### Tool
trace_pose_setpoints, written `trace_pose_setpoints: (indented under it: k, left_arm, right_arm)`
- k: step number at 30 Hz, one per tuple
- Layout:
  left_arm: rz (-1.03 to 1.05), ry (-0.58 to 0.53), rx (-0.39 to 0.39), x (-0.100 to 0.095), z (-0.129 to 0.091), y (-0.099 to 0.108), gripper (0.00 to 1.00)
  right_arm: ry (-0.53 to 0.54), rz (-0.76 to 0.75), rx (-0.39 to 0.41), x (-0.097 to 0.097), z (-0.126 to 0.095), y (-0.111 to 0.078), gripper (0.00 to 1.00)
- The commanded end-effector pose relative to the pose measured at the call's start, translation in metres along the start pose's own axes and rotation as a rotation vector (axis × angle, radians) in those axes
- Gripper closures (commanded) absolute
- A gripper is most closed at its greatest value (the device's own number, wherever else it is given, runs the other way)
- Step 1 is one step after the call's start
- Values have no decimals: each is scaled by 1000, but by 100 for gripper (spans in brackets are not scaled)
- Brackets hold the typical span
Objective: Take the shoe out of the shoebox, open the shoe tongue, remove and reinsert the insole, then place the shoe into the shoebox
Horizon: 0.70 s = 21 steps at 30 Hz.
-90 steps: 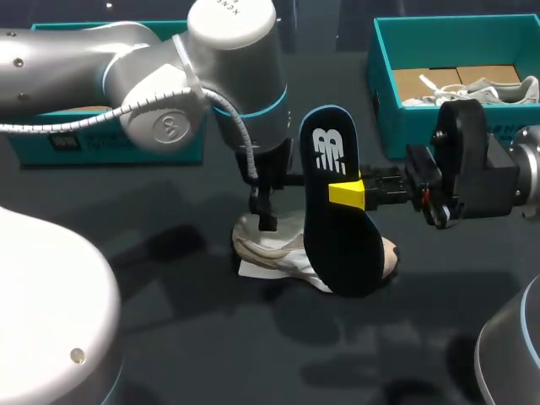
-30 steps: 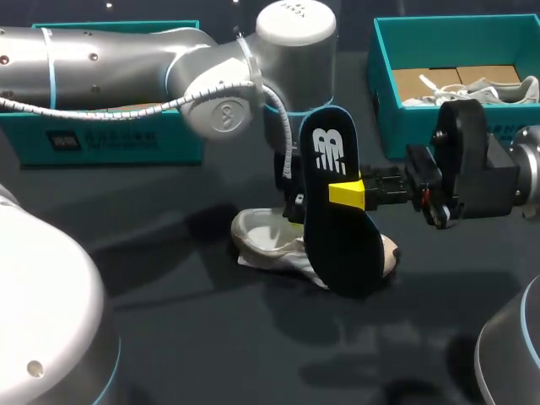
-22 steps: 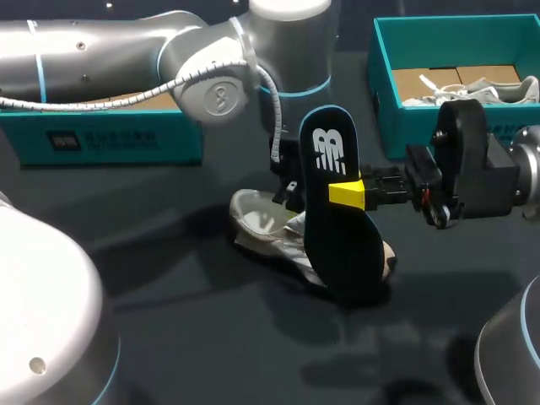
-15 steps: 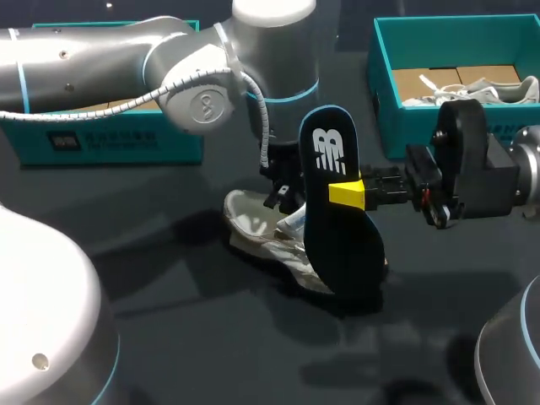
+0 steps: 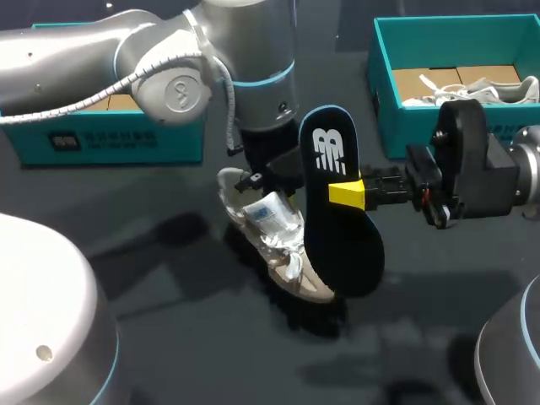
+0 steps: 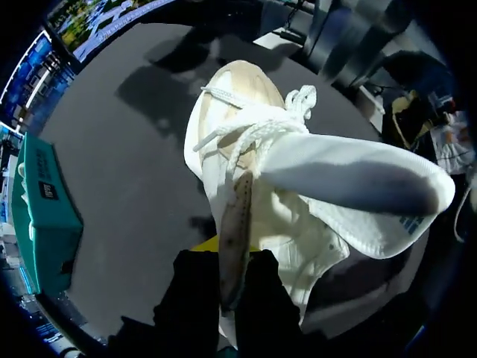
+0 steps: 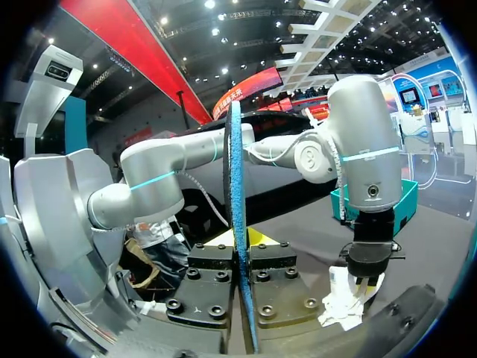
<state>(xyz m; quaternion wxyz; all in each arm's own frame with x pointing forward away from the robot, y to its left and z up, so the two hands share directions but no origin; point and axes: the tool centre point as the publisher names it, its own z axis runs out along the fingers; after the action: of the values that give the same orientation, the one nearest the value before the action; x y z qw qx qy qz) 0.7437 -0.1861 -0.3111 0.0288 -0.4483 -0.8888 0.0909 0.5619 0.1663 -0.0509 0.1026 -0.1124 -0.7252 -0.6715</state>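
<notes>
My left gripper (image 5: 257,179) is shut on the heel collar of the white shoe (image 5: 283,245), which hangs tilted with its heel up and its toe low over the table. In the left wrist view the collar edge sits pinched in my gripper (image 6: 232,253), and the shoe (image 6: 246,142) stretches ahead with its tongue (image 6: 350,186) folded out. My right gripper (image 5: 359,193) is shut on the dark insole (image 5: 337,228) and holds it upright beside the shoe. From the right wrist view the insole (image 7: 237,186) is edge-on in that gripper (image 7: 240,253).
A teal shoebox (image 5: 384,84) at the back right holds another white shoe (image 5: 498,89). A second teal box (image 5: 101,135) stands at the back left, partly behind my left arm. Dark bare table lies in front of the shoe.
My left arm has shut its gripper on the heel and turned the shoe, bringing its toe toward the front. The right arm and the insole have stayed put.
</notes>
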Motion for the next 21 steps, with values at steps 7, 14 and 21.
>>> trace_pose_setpoints:
  k: [7,14,21]
  left_arm:
    - [404,-99,-11,13,-8,-3,100]
    - [596,-116,-54,11,-12,-9,100]
    - [654,-101,-57,8,-1,-22,100]
  right_arm:
    - [-117,-1,-4,9,-1,-2,100]
    - [-117,-1,-4,9,-1,-2,100]
    - [-117,-1,-4,9,-1,-2,100]
